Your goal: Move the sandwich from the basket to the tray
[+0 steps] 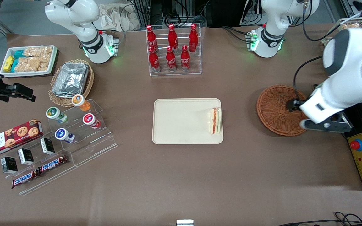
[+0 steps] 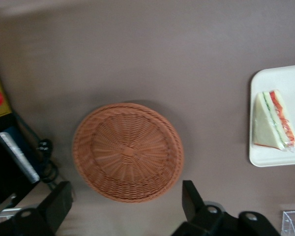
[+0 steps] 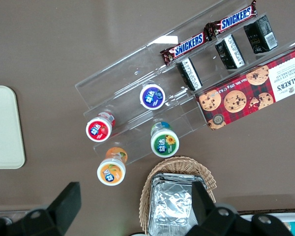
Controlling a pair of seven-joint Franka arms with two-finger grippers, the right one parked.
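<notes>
While the sandwich [image 1: 216, 121] lies on the tray [image 1: 181, 122], at the edge nearest the basket [image 1: 276, 110], the gripper [image 2: 125, 206] hovers above the basket's rim toward the working arm's end. Its fingers [image 2: 59, 201] are spread wide, holding nothing, well apart from the sandwich.

Cola bottles [image 1: 172, 48] in clear rack, cookie box [image 1: 13, 137], Snickers bars [image 1: 39, 171] (two), foil containers [image 1: 71, 78]

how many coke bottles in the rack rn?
6, all in the clear rack: upper row at; lower row, nearer the front camera, at. None look hidden. The tool hangs open over the empty basket.
</notes>
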